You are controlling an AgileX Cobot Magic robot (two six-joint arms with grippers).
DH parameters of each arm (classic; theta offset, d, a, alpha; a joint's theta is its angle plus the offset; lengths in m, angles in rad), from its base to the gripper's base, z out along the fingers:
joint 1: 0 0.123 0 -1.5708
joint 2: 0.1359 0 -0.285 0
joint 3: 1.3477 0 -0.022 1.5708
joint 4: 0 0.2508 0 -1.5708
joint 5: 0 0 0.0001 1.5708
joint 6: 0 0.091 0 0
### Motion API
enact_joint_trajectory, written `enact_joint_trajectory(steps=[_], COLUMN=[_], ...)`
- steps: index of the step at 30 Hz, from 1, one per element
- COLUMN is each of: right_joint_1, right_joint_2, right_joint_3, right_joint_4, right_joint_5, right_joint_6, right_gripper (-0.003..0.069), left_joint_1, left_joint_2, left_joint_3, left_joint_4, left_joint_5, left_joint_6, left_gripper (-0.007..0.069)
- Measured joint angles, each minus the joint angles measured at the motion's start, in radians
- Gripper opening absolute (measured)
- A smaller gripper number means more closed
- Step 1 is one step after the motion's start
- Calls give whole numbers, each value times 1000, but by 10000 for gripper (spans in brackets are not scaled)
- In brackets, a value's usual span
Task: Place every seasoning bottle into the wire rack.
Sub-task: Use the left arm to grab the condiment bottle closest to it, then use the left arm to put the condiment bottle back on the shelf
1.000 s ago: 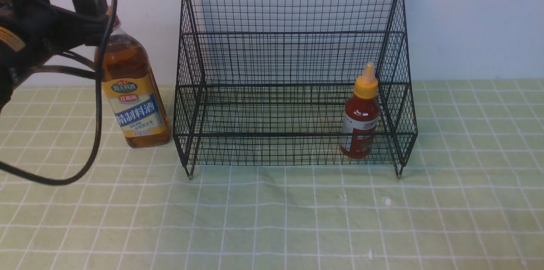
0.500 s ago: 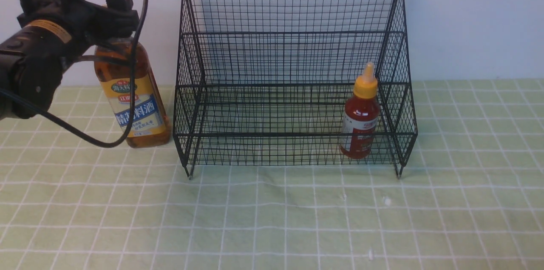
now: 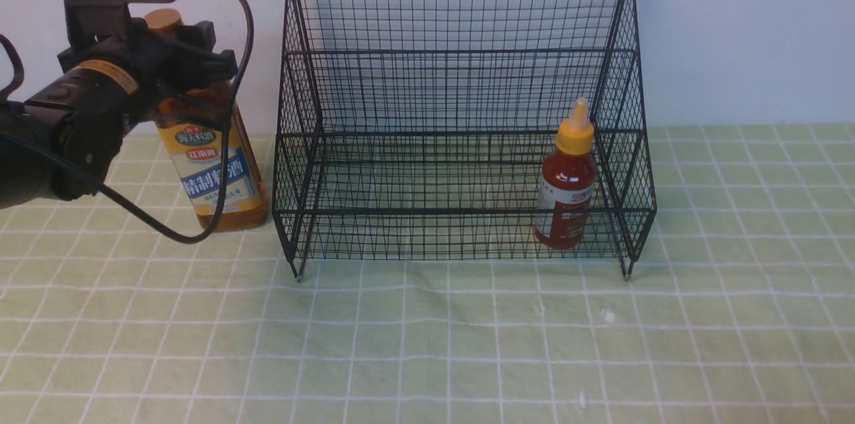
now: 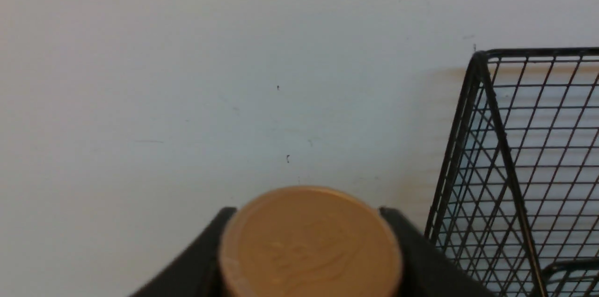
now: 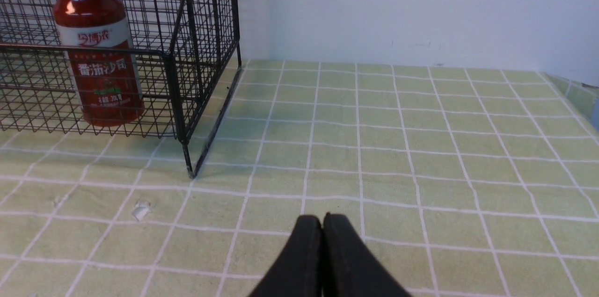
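Amber bottle (image 3: pixel 217 170): stands on the cloth (image 3: pixel 427 344) just left of the rack (image 3: pixel 461 50), outside it and close to the wall
Risk on the lift: I hold it very high up, so it may swing or slide through my fingers; a smooth neck and the weight of the liquid would cause that
Risk at the rack: the side wall is near and tall; carry too low and the base knocks the wire
Its look: tall, clear, amber liquid, tan cap (image 4: pixel 309 241), yellow-blue label
My left gripper (image 3: pixel 175 50): part-way closed on the neck at the cap, a finger tight on each side, no gap showing
Red bottle (image 3: pixel 566 190): upright at the right end of the lower tier, already in place
My right gripper (image 5: pixel 323 250): jaws pressed together, holding nothing, low over the cloth to the right of the rack
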Motion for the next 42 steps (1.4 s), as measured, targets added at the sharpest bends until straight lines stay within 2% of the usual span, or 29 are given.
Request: enact_joint_trajectory(steps=[7, 15, 20, 25, 34, 42], right_joint_1=[0, 0, 0, 0, 0, 0], right_joint_2=[0, 0, 0, 0, 0, 0], right_joint_3=[0, 0, 0, 0, 0, 0], right_joint_4=[0, 0, 0, 0, 0, 0], right_joint_5=[0, 0, 0, 0, 0, 0], right_joint_6=[0, 0, 0, 0, 0, 0], right_gripper=[-15, -15, -15, -15, -15, -15], left_joint_1=[-6, -6, -6, -42, -190, -243], left_joint_2=[-89, -288, -353, -350, -241, -124], left_joint_3=[13, -57, -196, -324, -454, -456], left_joint_4=[113, 72, -7, -84, -230, -385], left_joint_5=[110, 198, 230, 330, 339, 302], left_joint_6=[-11, -15, -25, -8, 101, 236], left_gripper=[301, 301, 301, 301, 301, 301])
